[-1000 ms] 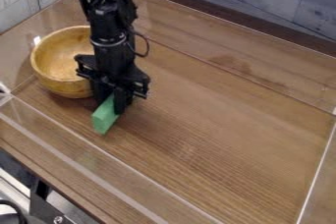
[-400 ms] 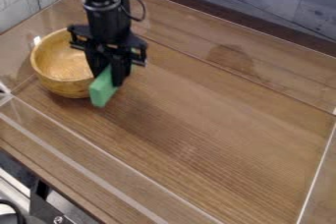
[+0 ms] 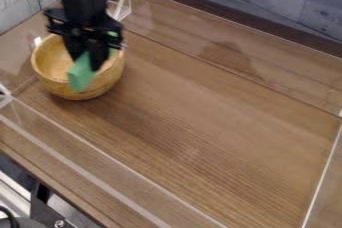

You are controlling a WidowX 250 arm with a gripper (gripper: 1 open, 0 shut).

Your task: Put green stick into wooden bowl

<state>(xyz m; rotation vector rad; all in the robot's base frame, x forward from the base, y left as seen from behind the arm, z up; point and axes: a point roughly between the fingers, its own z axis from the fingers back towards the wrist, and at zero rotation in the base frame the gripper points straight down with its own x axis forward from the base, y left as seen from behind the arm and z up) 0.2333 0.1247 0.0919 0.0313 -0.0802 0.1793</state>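
Note:
The green stick (image 3: pixel 82 71) hangs roughly level in the air, held around its middle in my gripper (image 3: pixel 86 56), which is shut on it and points straight down. It hovers over the near right part of the wooden bowl (image 3: pixel 54 77), a round tan bowl at the left of the table. The stick's near end shows in front of the bowl's hollow and rim; whether it touches the bowl I cannot tell.
A low clear plastic wall (image 3: pixel 160 197) runs around the brown wooden table (image 3: pixel 214 112). A dark plank wall (image 3: pixel 267 2) stands behind it.
My gripper has lifted the green stick off the table and carried it left, from beside the bowl to over it.

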